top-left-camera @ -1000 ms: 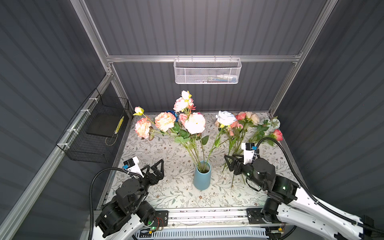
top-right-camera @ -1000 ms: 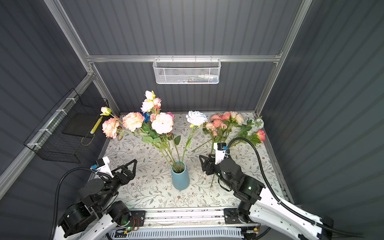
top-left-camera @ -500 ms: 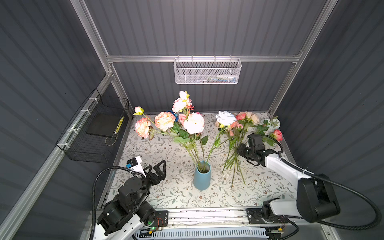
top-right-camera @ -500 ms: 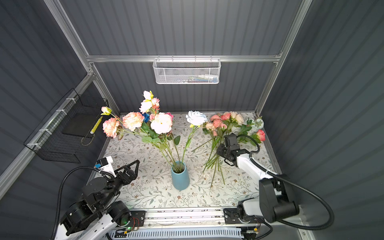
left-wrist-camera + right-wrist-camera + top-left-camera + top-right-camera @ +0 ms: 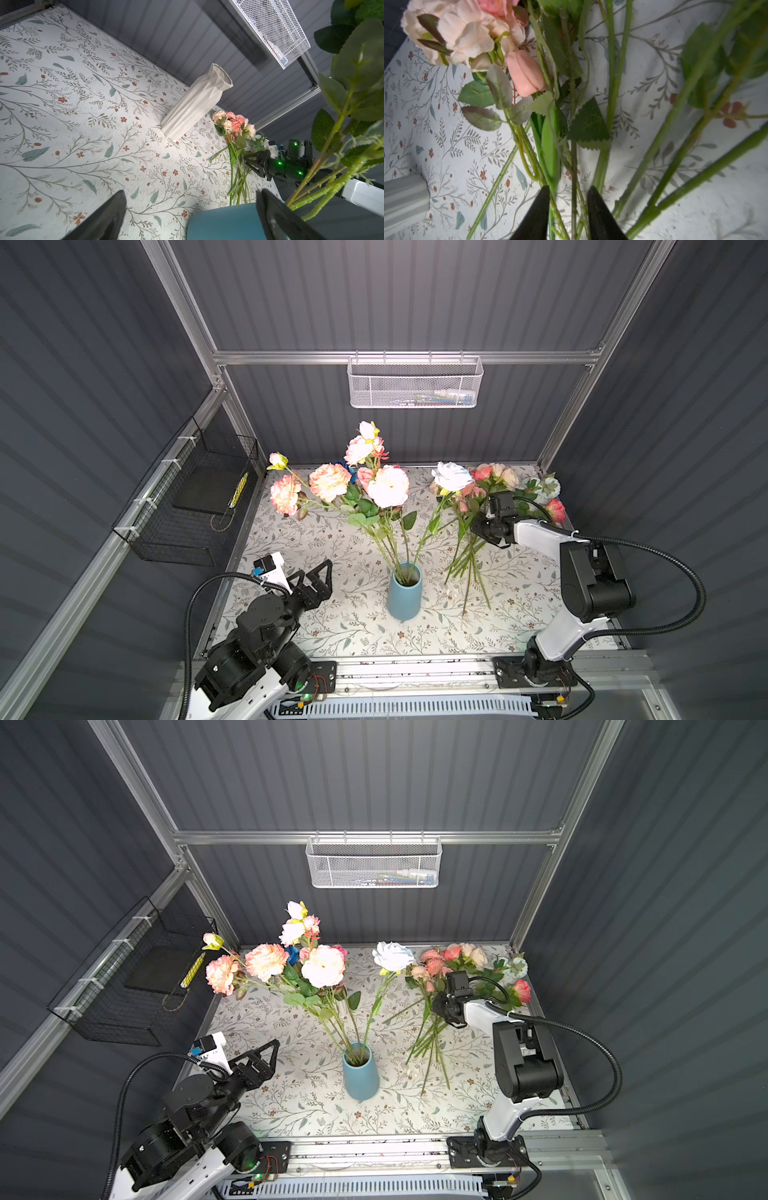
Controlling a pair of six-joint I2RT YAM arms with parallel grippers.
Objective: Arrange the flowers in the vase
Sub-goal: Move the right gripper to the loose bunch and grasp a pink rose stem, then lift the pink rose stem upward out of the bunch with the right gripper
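A blue vase [image 5: 403, 597] [image 5: 360, 1073] stands mid-table holding several flowers [image 5: 386, 489] [image 5: 322, 965] with pink, peach, cream and white blooms. More flowers [image 5: 498, 475] [image 5: 461, 952] lie loose in a heap at the back right. My right gripper [image 5: 478, 526] [image 5: 438, 1006] is down on that heap. In the right wrist view its jaws [image 5: 569, 189] stand narrowly open, with a few thin green stems [image 5: 574, 158] between them. My left gripper [image 5: 316, 572] [image 5: 266, 1048] hovers wide open and empty, left of the vase [image 5: 224, 222].
A white faceted vase [image 5: 195, 104] stands near the back wall, hidden under the blooms in both top views. A white mesh basket [image 5: 415, 385] hangs on the back wall and a black wire basket [image 5: 195, 506] on the left wall. A floral cloth [image 5: 353, 630] covers the table.
My right arm reached from beside the vase out to the heap of flowers at the back right, came down on the stems, and its jaws have narrowed. The left gripper barely moved.
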